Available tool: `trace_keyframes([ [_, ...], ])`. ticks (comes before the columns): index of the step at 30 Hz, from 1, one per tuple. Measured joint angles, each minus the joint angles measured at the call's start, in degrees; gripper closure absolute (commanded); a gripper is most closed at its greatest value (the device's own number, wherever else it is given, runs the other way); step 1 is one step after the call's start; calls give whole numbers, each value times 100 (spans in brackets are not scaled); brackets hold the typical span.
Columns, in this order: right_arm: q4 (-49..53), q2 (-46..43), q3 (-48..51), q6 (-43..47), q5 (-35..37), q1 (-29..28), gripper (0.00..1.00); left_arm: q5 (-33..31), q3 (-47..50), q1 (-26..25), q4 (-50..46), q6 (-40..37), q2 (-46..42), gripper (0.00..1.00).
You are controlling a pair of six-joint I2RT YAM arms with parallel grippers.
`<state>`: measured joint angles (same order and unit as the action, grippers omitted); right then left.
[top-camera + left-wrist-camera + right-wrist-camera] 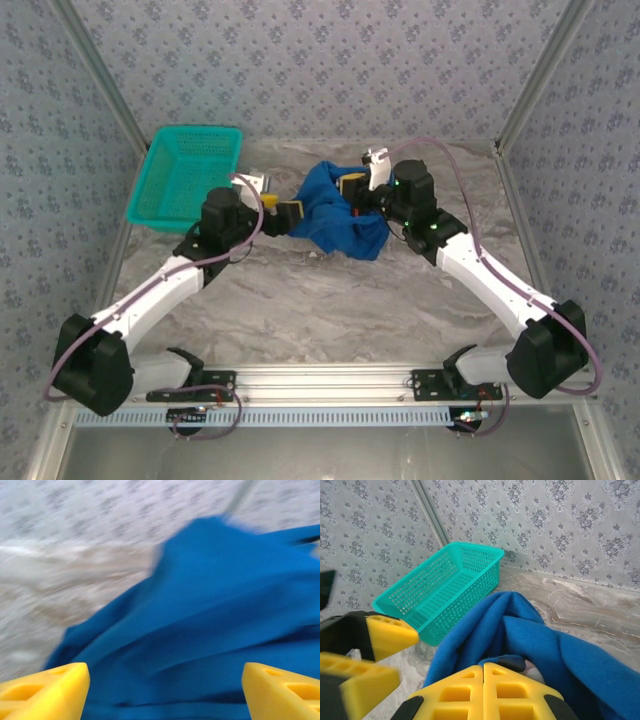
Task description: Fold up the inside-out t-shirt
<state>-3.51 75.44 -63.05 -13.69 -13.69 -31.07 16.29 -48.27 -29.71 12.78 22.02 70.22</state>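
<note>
While right end effector [483, 667] clamps t-shirt [530, 630] — left end effector [162, 675] spread apart; right wrist adds basket [445, 587].

- You have nothing legible here: no text, label, brand, number or sign can be read in the 3 views.
- The inside-out t-shirt [335, 215] shows you plain blue cloth, with no lettering to make out; the left wrist view of it is blurred.
- The wallpaper [330, 60] carries a repeating floral motif, which is pattern and not writing.
- The teal basket [200, 129] is bare mesh, with no mark on the walls that face you.
</note>
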Motion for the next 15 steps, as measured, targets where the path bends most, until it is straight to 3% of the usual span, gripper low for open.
trace_keyframes([
  [2, -50, 4, 17, -66, 72, -90, 100, 293, -238, -238, 103, 52, 170, 17],
  [4, -149, 4, 50, -181, 153, -160, 100, 542, -529, -470, 205, 63, 522, 23],
  [5, -201, 4, 72, -240, 192, -170, 100, 608, -623, -551, 205, 66, 658, 30],
  [9, -391, 4, 208, -579, 299, -129, 100, 874, -815, -745, 256, 63, 1167, 80],
  [10, -402, 2, 216, -678, 330, -109, 100, 964, -815, -745, 249, 57, 1255, 87],
  [13, -404, -33, 214, -1025, 481, -24, 100, 1182, -815, -745, 219, -13, 1360, 98],
  [15, -404, -79, 201, -1303, 507, 96, 100, 1248, -807, -796, 188, -203, 1349, 100],
])
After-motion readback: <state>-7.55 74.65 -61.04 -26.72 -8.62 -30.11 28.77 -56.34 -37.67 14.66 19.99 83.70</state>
